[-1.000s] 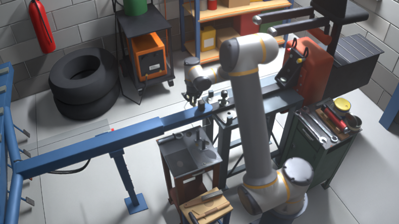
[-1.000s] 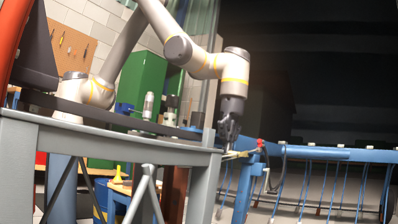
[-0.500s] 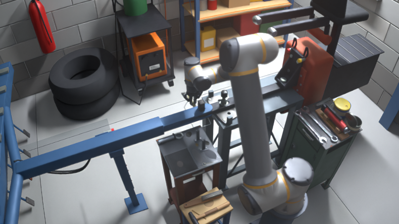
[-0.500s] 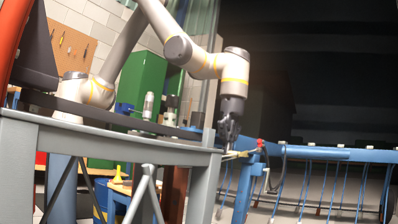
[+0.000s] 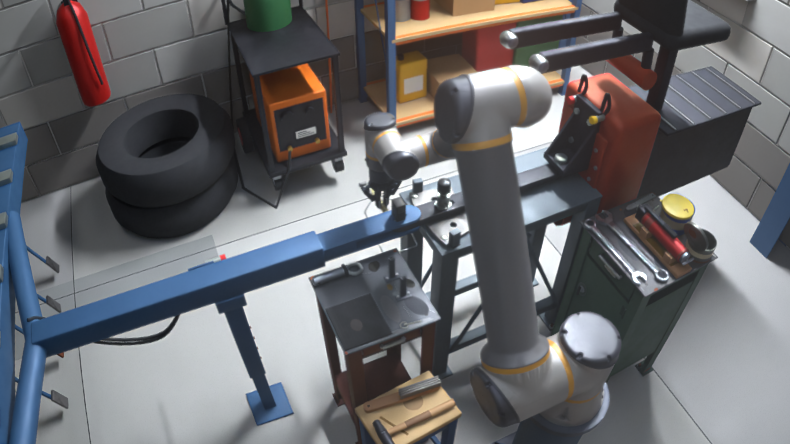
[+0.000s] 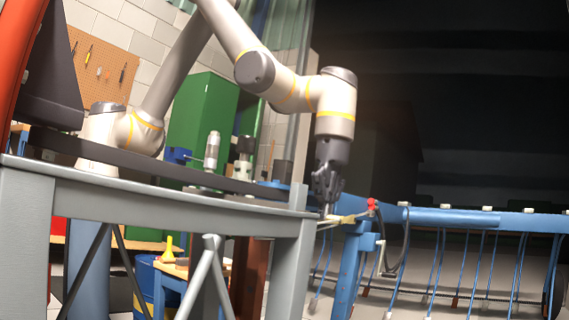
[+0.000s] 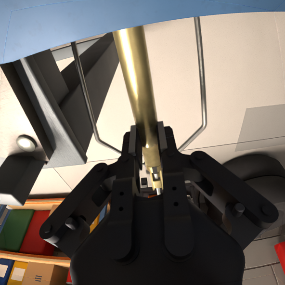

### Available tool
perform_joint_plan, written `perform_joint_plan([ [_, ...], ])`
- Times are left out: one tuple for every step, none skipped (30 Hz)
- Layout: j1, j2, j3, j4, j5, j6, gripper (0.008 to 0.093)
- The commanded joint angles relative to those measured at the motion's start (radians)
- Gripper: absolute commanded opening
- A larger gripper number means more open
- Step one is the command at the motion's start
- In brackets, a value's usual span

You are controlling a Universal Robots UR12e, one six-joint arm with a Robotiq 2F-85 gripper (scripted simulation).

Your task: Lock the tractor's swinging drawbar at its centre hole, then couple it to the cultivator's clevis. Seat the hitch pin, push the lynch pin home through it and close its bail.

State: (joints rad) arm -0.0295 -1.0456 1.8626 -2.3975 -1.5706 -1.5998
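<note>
The far end of the brass lynch pin (image 7: pixel 135 87) runs out of sight under the blue cultivator clevis (image 5: pixel 386 221). My gripper (image 7: pixel 147 149) has its fingers clamped on the pin's near end, and its thin wire bail (image 7: pixel 200 79) loops out wide to either side of the shaft. Seen from the second side camera, the pin (image 6: pixel 340 218) lies level just below the clevis tongue, with my gripper (image 6: pixel 327 202) hanging straight down onto it. The dark hitch pin head (image 5: pixel 399 207) stands up through the clevis beside my gripper (image 5: pixel 380 201), at the drawbar's end on the grey stand (image 5: pixel 497 204).
A small tray table (image 5: pixel 375 301) with spare parts stands below the coupling. The blue cultivator beam (image 5: pixel 182 287) runs left on a jack stand (image 5: pixel 251 348). Stacked tyres (image 5: pixel 166 160) and a welder cart (image 5: pixel 290 105) are behind; a tool cabinet (image 5: pixel 635 270) is right.
</note>
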Motion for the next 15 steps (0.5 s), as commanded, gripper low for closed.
perform_joint_plan([
  [0.000, -0.001, -0.001, 0.000, 0.000, 0.000, 0.0080],
  [0.000, -0.002, -0.001, 0.000, 0.000, 0.000, 0.0080],
  [0.000, -0.002, -0.001, 0.000, 0.000, 0.000, 0.0080],
  [0.000, -0.002, -0.001, 0.000, 0.000, 0.000, 0.0080],
  [0.000, -0.002, -0.001, 0.000, 0.000, 0.000, 0.0080],
  [0.000, -0.002, -0.001, 0.000, 0.000, 0.000, 0.0080],
  [0.000, -0.002, -0.001, 0.000, 0.000, 0.000, 0.0080],
  [0.000, -0.002, -0.001, 0.000, 0.000, 0.000, 0.0080],
  [0.000, -0.002, -0.001, 0.000, 0.000, 0.000, 0.0080],
  [0.000, -0.002, -0.001, 0.000, 0.000, 0.000, 0.0080],
  [0.000, -0.002, -0.001, 0.000, 0.000, 0.000, 0.0080],
  [0.000, -0.002, -0.001, 0.000, 0.000, 0.000, 0.0080],
  [0.000, -0.002, -0.001, 0.000, 0.000, 0.000, 0.0080],
  [0.000, -0.002, -0.001, 0.000, 0.000, 0.000, 0.0095],
  [0.000, -0.002, -0.001, 0.000, 0.000, 0.000, 0.0115],
])
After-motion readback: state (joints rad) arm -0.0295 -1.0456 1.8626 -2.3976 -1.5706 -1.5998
